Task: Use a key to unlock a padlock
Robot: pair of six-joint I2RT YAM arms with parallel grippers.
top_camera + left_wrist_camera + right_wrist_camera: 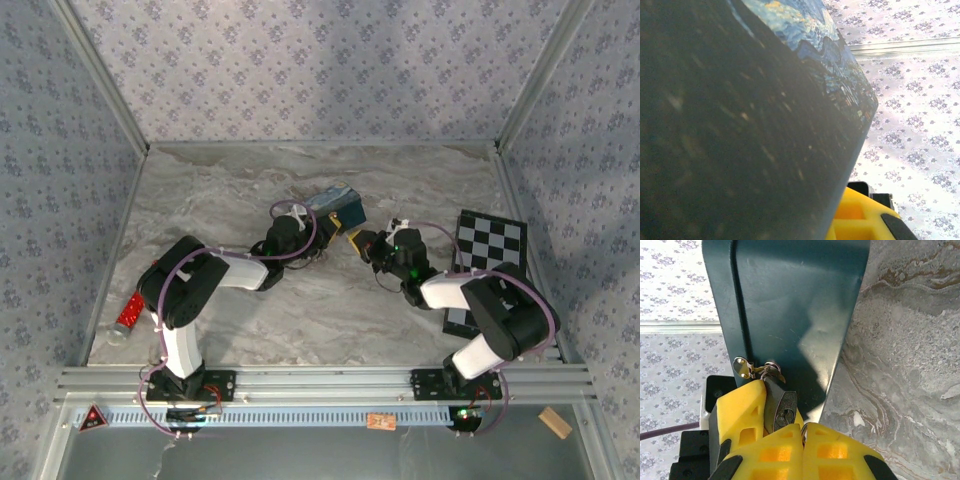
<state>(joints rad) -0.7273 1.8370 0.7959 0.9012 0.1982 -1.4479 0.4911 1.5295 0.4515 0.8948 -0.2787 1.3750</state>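
On the right of the table lies a checkered board (492,250). Farther in, we see the right gripper (802,432) with its yellow fingers pressed together just under the padlock (782,409); what they pinch we cannot tell. The padlock's shackle passes through a brass hasp (746,367) on the box (790,300), mid-table. The left gripper (300,222) is holding the padlock. It is nearly shut.

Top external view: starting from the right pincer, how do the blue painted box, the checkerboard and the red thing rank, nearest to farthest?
From the right pincer:
1. Blue painted box, just beyond it, mid-table.
2. Checkerboard, off to the right side.
3. Red thing, at the far left edge.
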